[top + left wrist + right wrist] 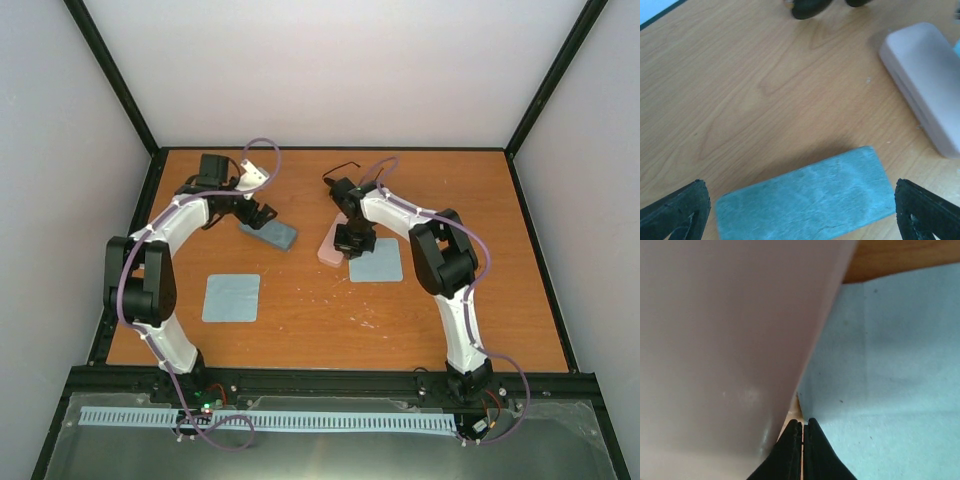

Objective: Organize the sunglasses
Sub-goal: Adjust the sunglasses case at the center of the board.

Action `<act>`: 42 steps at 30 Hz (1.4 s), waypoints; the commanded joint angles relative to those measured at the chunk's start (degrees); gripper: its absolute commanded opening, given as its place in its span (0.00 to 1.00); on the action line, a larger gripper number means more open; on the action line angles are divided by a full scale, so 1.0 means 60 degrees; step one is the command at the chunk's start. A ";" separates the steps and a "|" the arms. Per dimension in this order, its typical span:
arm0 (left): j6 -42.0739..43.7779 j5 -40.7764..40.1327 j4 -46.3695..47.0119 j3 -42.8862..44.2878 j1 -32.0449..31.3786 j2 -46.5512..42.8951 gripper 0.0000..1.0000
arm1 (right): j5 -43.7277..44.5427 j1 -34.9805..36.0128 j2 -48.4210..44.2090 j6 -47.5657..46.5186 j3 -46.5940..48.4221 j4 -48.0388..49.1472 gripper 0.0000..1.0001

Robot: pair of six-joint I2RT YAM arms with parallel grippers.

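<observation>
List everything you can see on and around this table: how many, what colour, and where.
Table: one, orange-brown wood, between pale walls.
Sunglasses: one pair seen, black with dark lenses, far middle of the table, mostly cut off.
Blue-grey case: one, left of centre.
Pink case: one, centre.
Cloths: two, light blue; one near left, one lying against the pink case.
Left arm: one, white and black, left side.
Right arm: one, white and black, right side.
Left jaws: open, well above the blue-grey case.
Right jaws: shut, where the pink case meets the cloth.
</observation>
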 commanded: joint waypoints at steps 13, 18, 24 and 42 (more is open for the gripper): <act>0.0129 -0.0950 -0.0385 0.0493 -0.2394 0.0717 1.00 | -0.0666 0.0357 0.0163 -0.0532 0.1034 0.0676 0.10; 0.0520 -0.1782 -0.0233 0.0709 -0.3187 0.1257 0.99 | 0.0282 0.0022 -0.1987 -0.0440 -0.0398 0.0635 0.49; 0.0734 -0.2363 -0.0454 0.1411 -0.3757 0.2076 1.00 | 0.0106 -0.1665 -0.4653 -0.0394 -0.3225 0.1587 0.53; 0.0593 -0.1908 -0.1895 0.3229 -0.3880 0.3377 0.99 | -0.0704 -0.2597 -0.5839 -0.0921 -0.4890 0.2285 0.53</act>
